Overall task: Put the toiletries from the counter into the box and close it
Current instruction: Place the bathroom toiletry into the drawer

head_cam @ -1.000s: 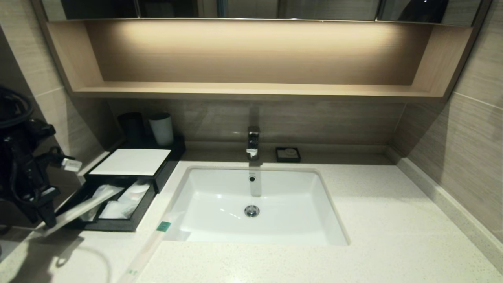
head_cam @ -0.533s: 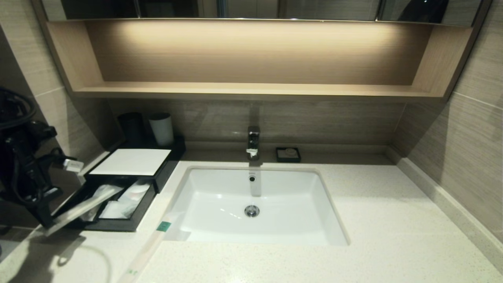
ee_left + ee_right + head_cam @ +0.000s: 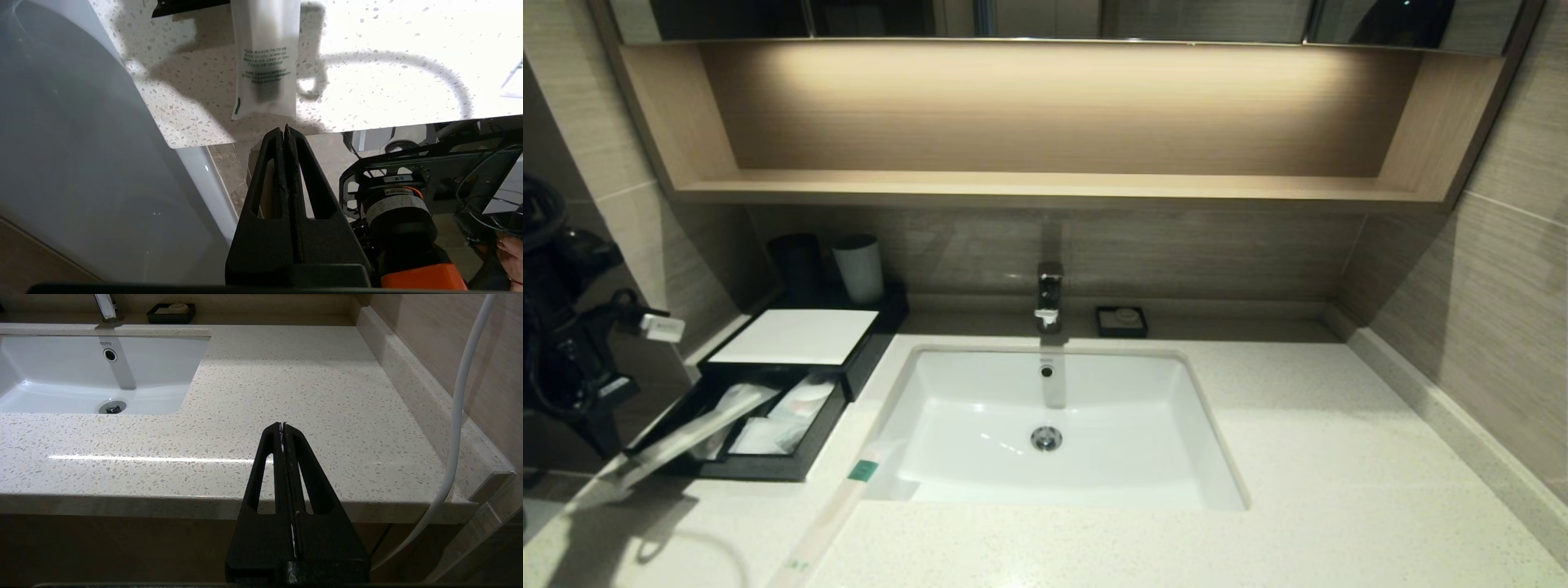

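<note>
Black left gripper [image 3: 284,130] pressed shut, empty, just off counter [image 3: 1298,457] edge; wrapped stick [image 3: 690,433] propped across open box [image 3: 768,467] rim, overhanging, likely needing push inside.

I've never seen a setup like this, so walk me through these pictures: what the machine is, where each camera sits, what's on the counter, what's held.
It is a two-armed robot. One camera looks down from its head; one sits on each wrist. The left claw is shut and empty, beside a wrapped stick that leans out of the open black box. Another wrapped stick lies on the counter by the sink. The right claw, also shut and empty, is parked before the counter's front edge.
</note>
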